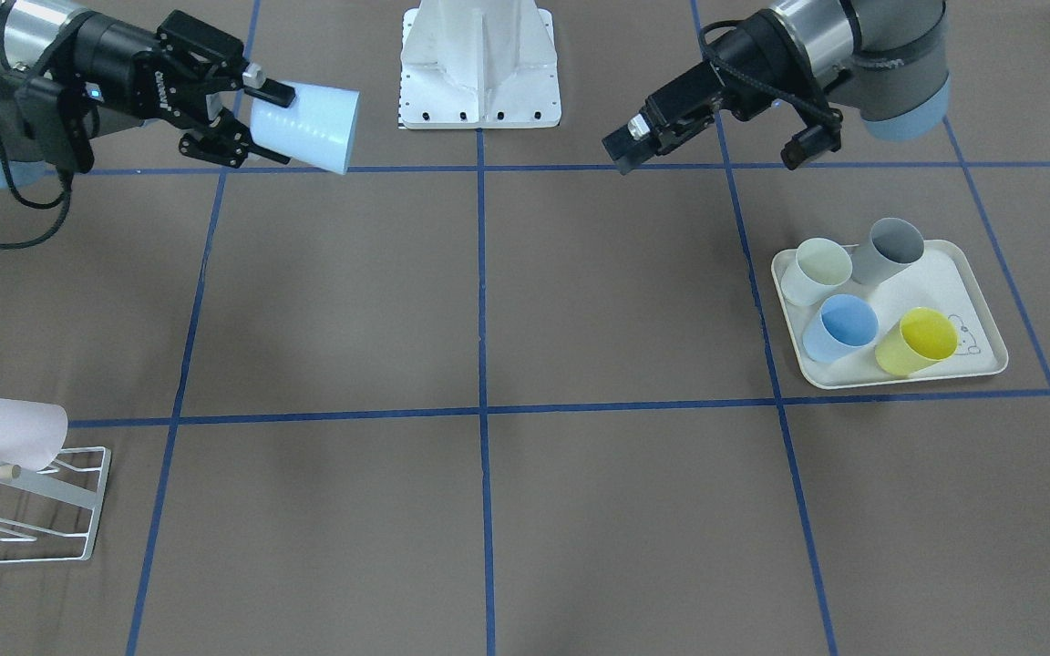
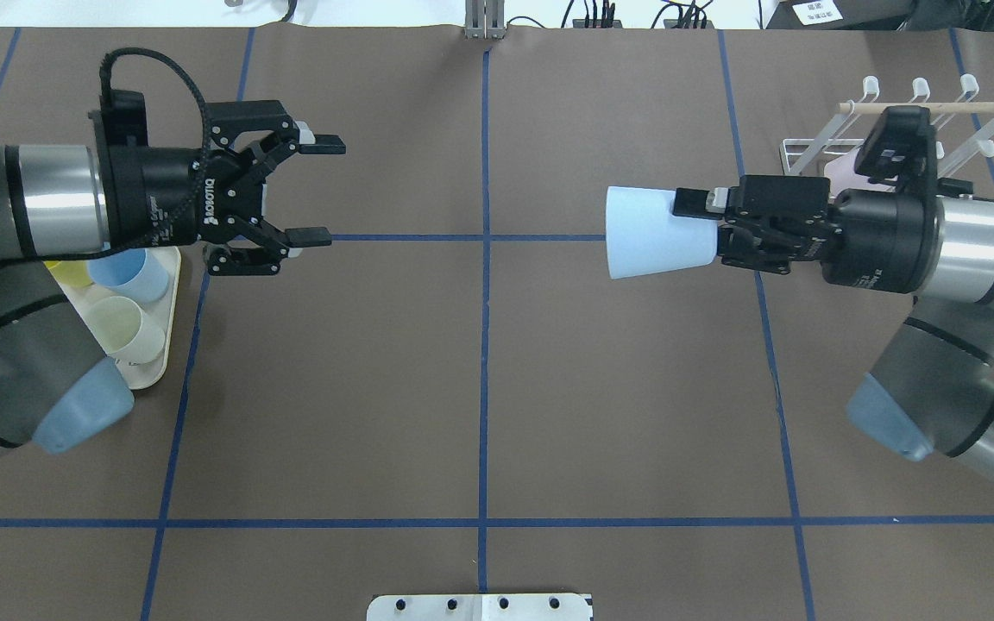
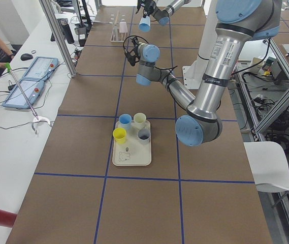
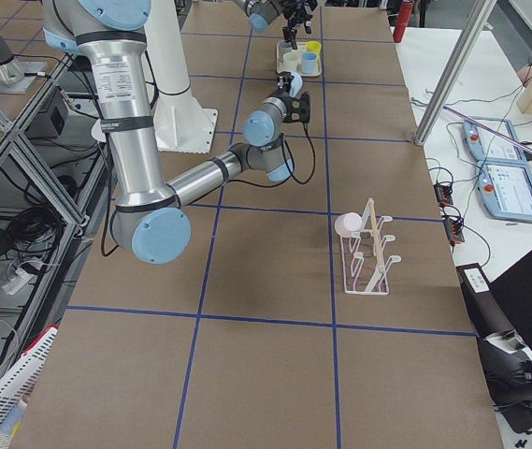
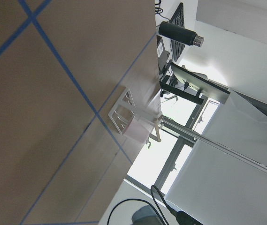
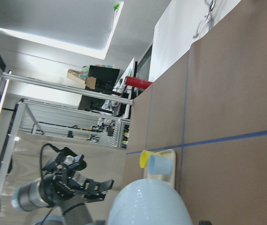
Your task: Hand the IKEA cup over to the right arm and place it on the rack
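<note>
Right arm: comes in from the robot's right side & reaches toward the mid of the table.
Right end effector: closed on the small bottom end of the light-blue cup.
Cup: up in the air over the table, lying sideways. Its big open end faces the other arm. It does not touch the table.
Left end effector: fingers spread wide apart. It points at the cup from across the table & is well apart from it.
Rack: white wire w/ a wood rod through it. It sits on the table on the robot's right, on the far side from the robot. In the overhead view it is just behind the right wrist.
Pink cup: lies sideways on top of the rack, next to the rod.
Tray: cream, on the table on the robot's left side. It has a small drawing in one corner.
Cups on tray: 4, open ends up, close together: pale cup, grey cup, blue cup, yellow cup.
Cup vs rack: well apart; the cup is nearer the mid of the table.
</note>
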You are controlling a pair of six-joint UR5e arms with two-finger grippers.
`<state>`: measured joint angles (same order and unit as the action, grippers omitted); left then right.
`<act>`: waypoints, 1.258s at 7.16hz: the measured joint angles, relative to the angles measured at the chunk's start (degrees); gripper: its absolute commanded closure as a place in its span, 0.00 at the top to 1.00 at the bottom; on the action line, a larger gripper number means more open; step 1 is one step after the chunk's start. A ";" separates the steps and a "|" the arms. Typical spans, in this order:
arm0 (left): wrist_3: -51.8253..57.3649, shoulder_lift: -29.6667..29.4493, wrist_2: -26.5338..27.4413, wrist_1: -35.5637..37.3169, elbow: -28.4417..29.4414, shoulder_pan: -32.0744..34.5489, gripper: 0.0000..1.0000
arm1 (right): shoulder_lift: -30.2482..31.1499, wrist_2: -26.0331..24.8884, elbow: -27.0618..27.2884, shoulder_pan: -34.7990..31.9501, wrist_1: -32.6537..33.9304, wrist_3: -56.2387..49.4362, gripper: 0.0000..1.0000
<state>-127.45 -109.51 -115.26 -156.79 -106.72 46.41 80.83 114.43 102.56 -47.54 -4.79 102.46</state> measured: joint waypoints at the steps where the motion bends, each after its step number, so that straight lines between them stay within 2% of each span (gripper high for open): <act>1: 4.83 0.05 -1.92 5.06 -0.02 2.95 1.00 | 1.09 5.30 0.20 -5.96 5.13 -3.64 0.28; 3: 17.87 0.08 -5.64 16.46 -0.25 8.45 1.00 | 1.75 18.07 0.49 -18.86 17.57 -15.93 0.28; 4: 24.67 0.08 -6.77 21.94 -0.48 10.53 1.00 | 1.94 23.20 0.60 -24.17 24.34 -24.11 0.28; 5: 29.88 0.20 -7.14 26.30 -0.61 11.91 1.00 | 2.38 25.91 0.66 -27.61 30.25 -30.63 0.27; 7: 40.72 0.50 -7.04 35.00 -0.78 14.32 1.00 | 3.95 27.36 0.74 -32.60 43.21 -45.81 0.27; 9: 48.75 0.92 -6.84 40.62 -0.95 16.39 1.00 | 4.29 26.78 0.88 -35.76 58.63 -64.70 0.27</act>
<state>-78.70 -108.59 -122.10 -116.17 -107.67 62.80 85.12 141.21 103.43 -83.30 53.84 37.76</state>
